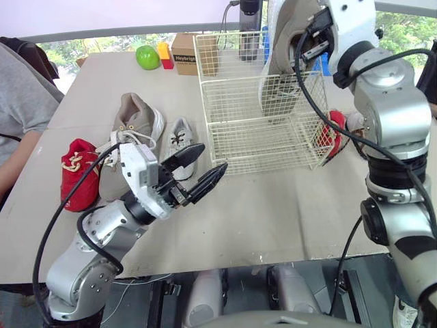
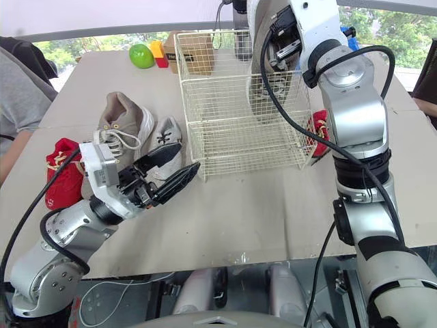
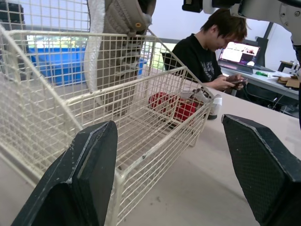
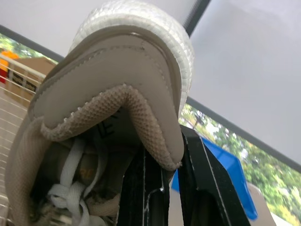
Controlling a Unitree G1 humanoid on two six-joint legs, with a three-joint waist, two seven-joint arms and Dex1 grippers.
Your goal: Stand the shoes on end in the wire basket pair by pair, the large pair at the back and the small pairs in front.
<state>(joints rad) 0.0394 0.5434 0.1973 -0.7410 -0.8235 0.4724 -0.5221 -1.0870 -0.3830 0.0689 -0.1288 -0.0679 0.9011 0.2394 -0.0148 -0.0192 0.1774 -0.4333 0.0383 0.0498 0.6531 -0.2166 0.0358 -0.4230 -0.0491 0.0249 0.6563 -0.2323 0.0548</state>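
A white wire basket [image 1: 225,147] stands on the table. My right gripper [image 1: 305,42] is shut on the heel collar of a large tan shoe [image 1: 281,75], held toe down in the basket's back right part. In the right wrist view the black fingers [image 4: 197,188] pinch that collar. The other large tan shoe [image 1: 131,133] lies left of the basket, with a small grey shoe [image 1: 179,135] beside it and a small red shoe [image 1: 78,174] further left. Another red shoe [image 1: 334,133] lies against the basket's right side. My left gripper [image 1: 203,169] hovers open near the basket's front left corner.
A green apple [image 1: 147,57], a red and yellow block [image 1: 164,55] and a cardboard box [image 1: 186,53] sit at the table's far edge. A person [image 1: 20,116] sits at the left side. Another person [image 3: 211,47] sits at the right side.
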